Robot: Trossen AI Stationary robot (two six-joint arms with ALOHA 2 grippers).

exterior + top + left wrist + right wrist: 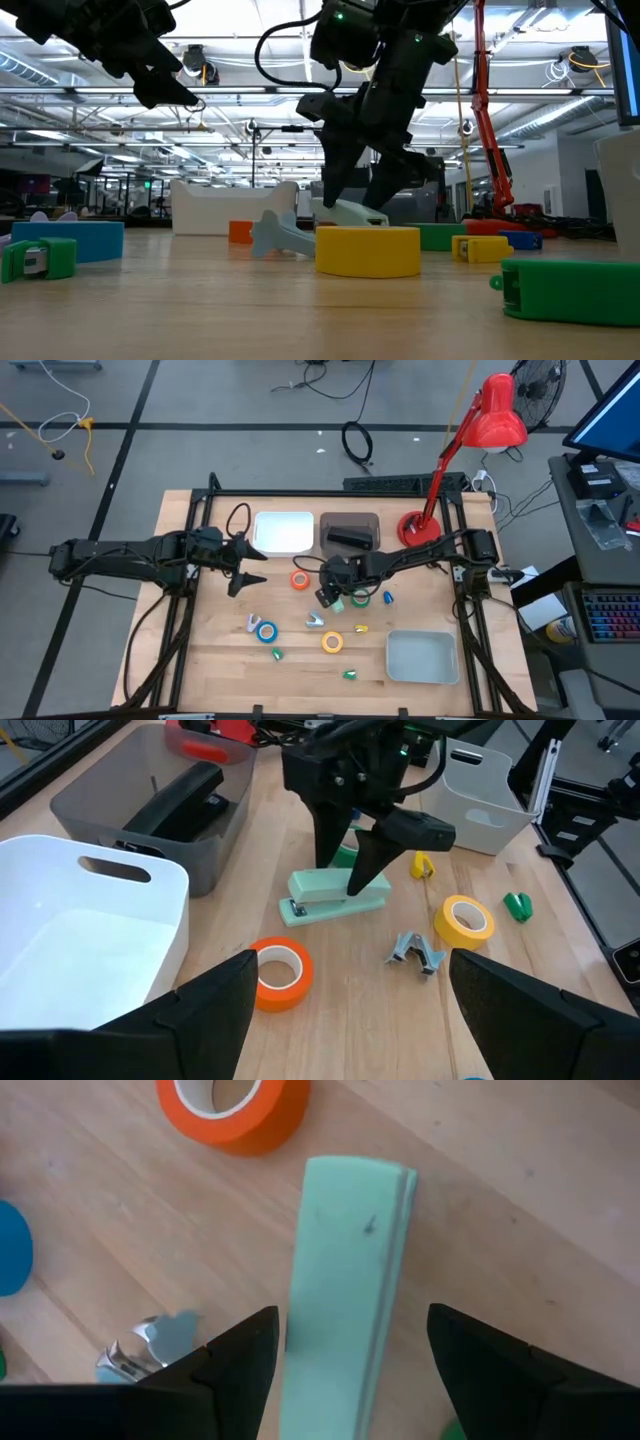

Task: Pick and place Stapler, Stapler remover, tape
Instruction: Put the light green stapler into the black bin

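High view, nearest edge first: at six o'clock lie a small green bit [349,674] and another [277,654], with a grey tray [421,657] at about five. Just beyond sit the yellow tape [332,643], the blue tape [266,631] and the pale metal staple remover [314,622], all apart from one another. Each roll is a small ring with a pale core.

Near the table's centre the right gripper [332,596] hangs with its fingers part open over the mint-green stapler [345,600]. The right wrist view shows the stapler [345,1295] lying flat and lengthwise between the two dark fingers [235,1365], with wood showing on either side, so it is straddled, not clasped. In the left wrist view one fingertip stands at the stapler's [335,898] top edge; whether it touches cannot be told. The green tape [360,598] lies just at three o'clock of the gripper, partly hidden, and the orange tape [299,579] at ten o'clock of it, apart.

At nine o'clock of the centre the left gripper [247,568] waits above the wood, fingers spread and holding nothing, well apart from the stapler.

Farther back, at twelve o'clock, stand a white bin [284,531] and beside it a dark bin [349,531] with a black stapler [350,539] inside. A red lamp [468,450] rises from the one o'clock corner
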